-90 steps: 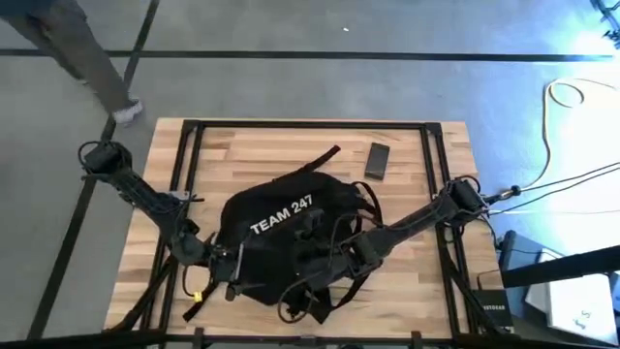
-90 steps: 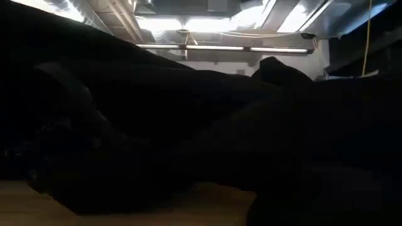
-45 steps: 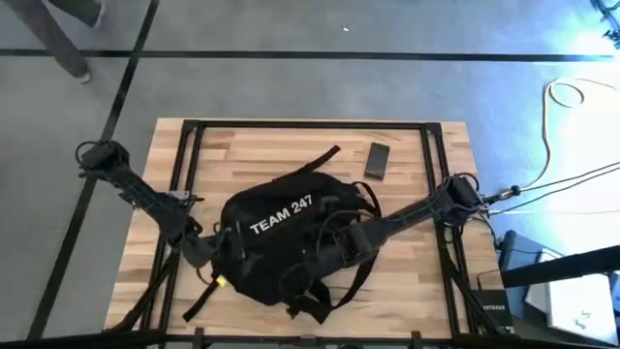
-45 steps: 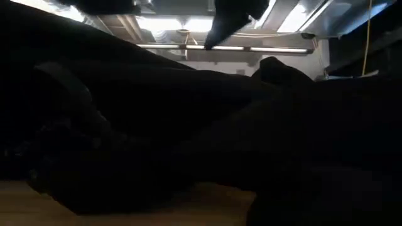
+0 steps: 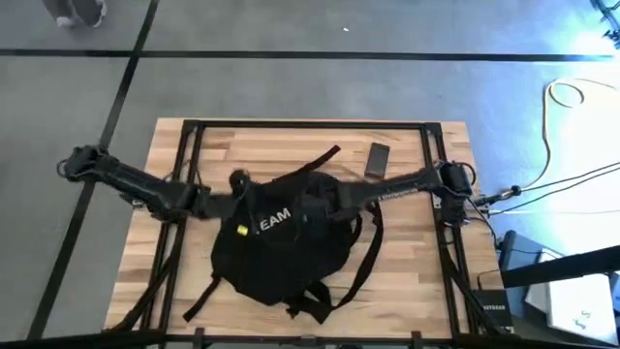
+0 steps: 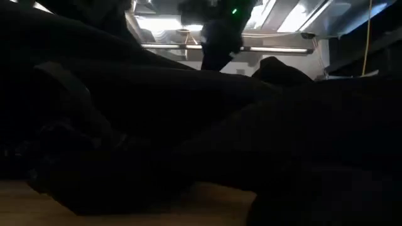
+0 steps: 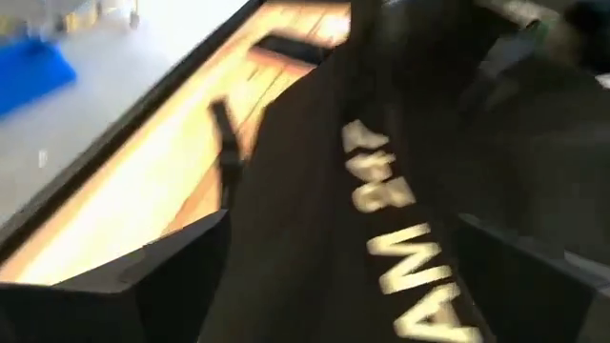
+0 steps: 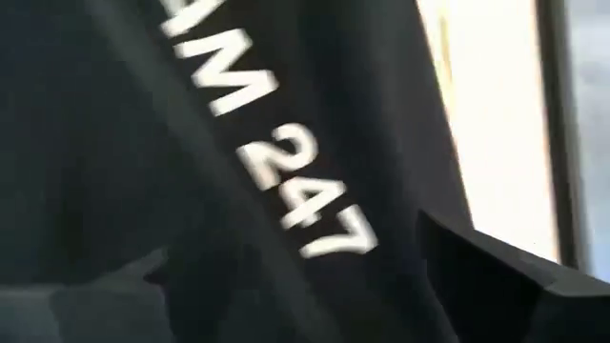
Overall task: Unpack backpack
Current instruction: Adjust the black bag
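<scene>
The backpack [image 5: 281, 242] lies mid-table with the left gripper [image 5: 235, 194] and right gripper [image 5: 325, 197] meeting over its far edge, apparently to lift the fabric and expose the opening; whether either one is clenched cannot be told.

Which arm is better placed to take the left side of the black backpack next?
Left, probably. The left tool sits close to the left side of the large black fabric backpack; the right tool is beyond the white lettering, farther off.
</scene>
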`<state>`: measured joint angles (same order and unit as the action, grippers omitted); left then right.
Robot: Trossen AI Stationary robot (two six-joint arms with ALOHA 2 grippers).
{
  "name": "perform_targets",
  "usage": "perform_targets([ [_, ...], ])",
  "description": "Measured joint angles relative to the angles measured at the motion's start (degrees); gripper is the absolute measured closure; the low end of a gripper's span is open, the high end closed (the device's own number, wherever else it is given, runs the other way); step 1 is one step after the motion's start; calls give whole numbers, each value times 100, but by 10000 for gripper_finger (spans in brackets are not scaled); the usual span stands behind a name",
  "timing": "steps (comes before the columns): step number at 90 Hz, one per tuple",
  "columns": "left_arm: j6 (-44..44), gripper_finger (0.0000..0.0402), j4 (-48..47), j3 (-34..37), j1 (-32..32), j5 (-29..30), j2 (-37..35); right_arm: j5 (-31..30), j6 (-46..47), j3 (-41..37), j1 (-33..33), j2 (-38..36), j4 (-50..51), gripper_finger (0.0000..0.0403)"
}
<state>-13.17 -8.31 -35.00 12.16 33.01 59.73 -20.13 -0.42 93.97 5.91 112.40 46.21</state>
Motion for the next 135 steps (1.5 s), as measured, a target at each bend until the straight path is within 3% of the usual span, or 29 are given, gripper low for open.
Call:
perform_targets([
  [13, -156, 46, -862, 0, -1127, -1143, -329, 1038, -182, 0, -740, 0, -673, 134],
  [24, -187, 50, -1036, 50, -1855, -2879, -321, 2317, -160, 2, -1234, 38, -1159, 140],
  [32, -152, 50, -877, 279, -2121, -3736, -234, 2690, -160, 0, -1448, 117, -1201, 141],
  [47, -167, 51, -744, 791, -2508, -3600, -16, 2724, -245, 2, -1679, 327, -1119, 141],
  [73, -583, 51, 675, 1611, -2677, -3954, 65, 2705, -582, 2, -1805, 1112, -1202, 149],
  [84, -596, 51, 819, 1709, -2593, -4174, 65, 2689, -672, 17, -1793, 1210, -1247, 202],
  [100, -746, 51, 1189, 1714, -2397, -4270, 65, 2840, -878, 10, -1802, 1210, -1209, 361],
  [104, -747, 51, 1381, 1714, -2358, -4276, 65, 2866, -937, 7, -1818, 1207, -1171, 384],
  [119, -635, 51, 1865, 1711, -2327, -4317, -116, 2821, -911, 7, -1827, 1194, -1166, 394],
  [135, -367, 51, 1761, 1656, -2453, -4107, -738, 2581, -1030, 31, -1830, 830, -1114, 399],
])
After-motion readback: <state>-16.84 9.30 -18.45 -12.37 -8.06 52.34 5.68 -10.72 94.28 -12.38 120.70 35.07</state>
